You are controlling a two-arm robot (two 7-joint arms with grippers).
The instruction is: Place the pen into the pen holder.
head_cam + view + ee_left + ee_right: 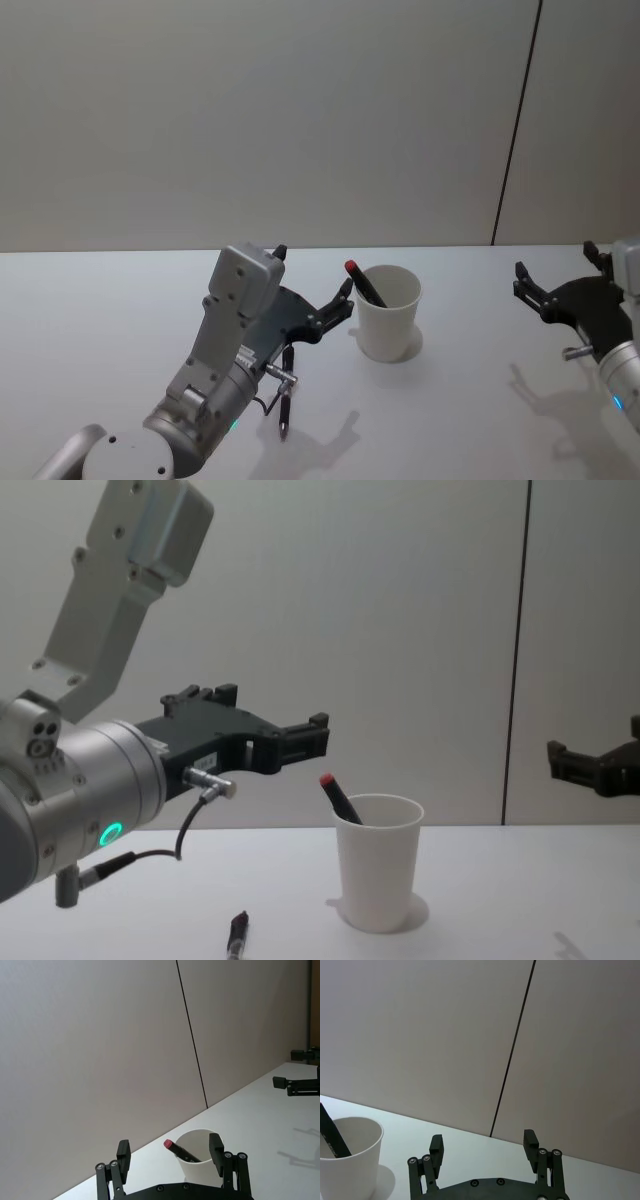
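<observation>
Plain matte wall (300, 120) with one dark vertical seam (515, 120), behind a smooth white counter (100, 300). Left hand (315, 268) released, fingers spread, raised just left of the pen holder (388, 320). Right hand (555, 258) likewise released, well apart at right. Holder is a tapered white paper cup with a rolled rim, standing upright. Red-capped pen (362, 280) leans inside it. Dark pen (285, 395) lies on the counter near the left arm.

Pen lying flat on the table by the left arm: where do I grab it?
Mid-barrel, from straight above. The pen lies flat on the table, pointing roughly toward the robot, so the open left tool should close across its thin barrel.
</observation>
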